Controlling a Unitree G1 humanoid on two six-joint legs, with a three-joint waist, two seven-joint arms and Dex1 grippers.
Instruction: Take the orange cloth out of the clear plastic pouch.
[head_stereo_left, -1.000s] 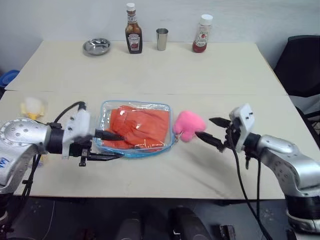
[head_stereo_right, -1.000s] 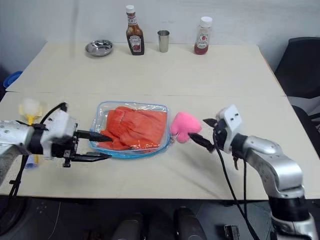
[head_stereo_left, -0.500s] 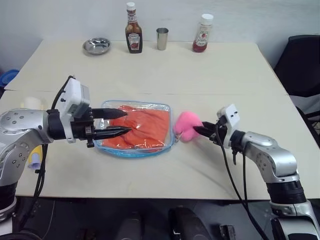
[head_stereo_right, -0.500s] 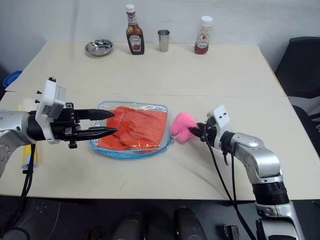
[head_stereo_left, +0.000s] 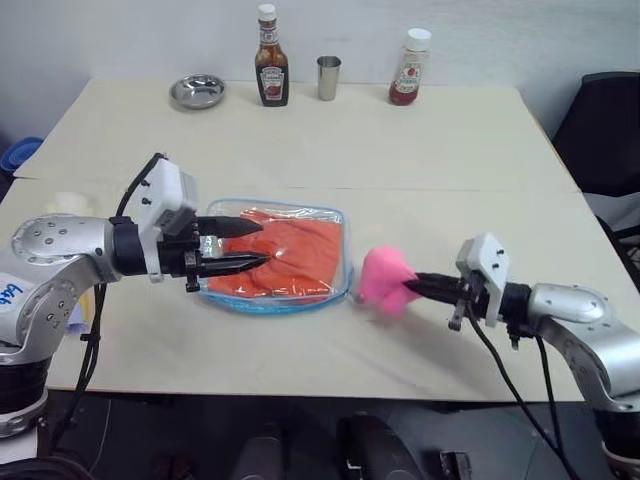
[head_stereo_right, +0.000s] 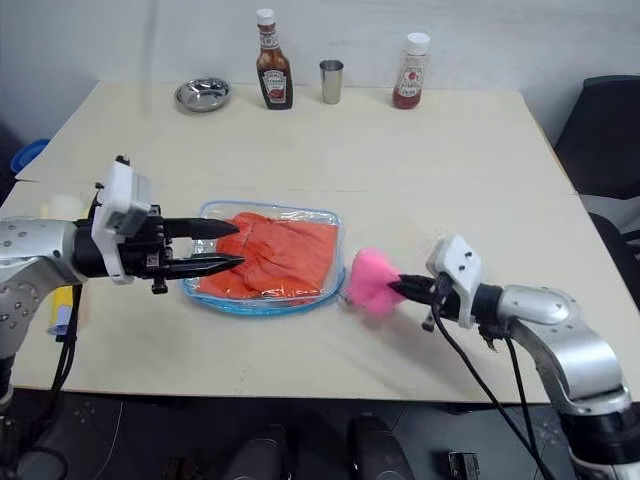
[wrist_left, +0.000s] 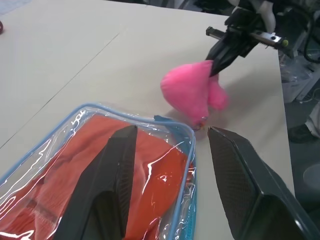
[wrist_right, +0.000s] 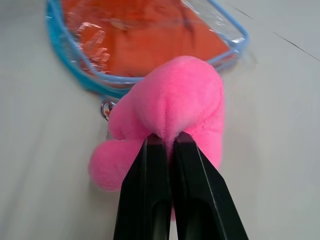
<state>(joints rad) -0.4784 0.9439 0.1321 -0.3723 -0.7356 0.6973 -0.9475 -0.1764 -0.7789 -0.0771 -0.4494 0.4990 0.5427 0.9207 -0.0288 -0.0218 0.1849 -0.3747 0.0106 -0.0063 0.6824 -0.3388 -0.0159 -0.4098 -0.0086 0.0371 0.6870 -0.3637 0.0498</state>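
The right gripper (head_stereo_left: 412, 286) had just pinched its fingers onto the pink pom-pom (head_stereo_left: 384, 281), tugging it from the clear plastic pouch (head_stereo_left: 342, 250); the left gripper (head_stereo_left: 252, 245) hovered half-open over the orange cloth (head_stereo_left: 295, 255), gripping nothing.

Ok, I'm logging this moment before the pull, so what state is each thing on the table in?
Clear plastic pouch: flat on the table, cloth inside.
Orange cloth: still inside the pouch.
Pink pom-pom: pinched by the right claw, fastened to the pouch's corner.
Left claw: open over the pouch.
Steel cup: upright.
Two sauce bottles: upright, capped.
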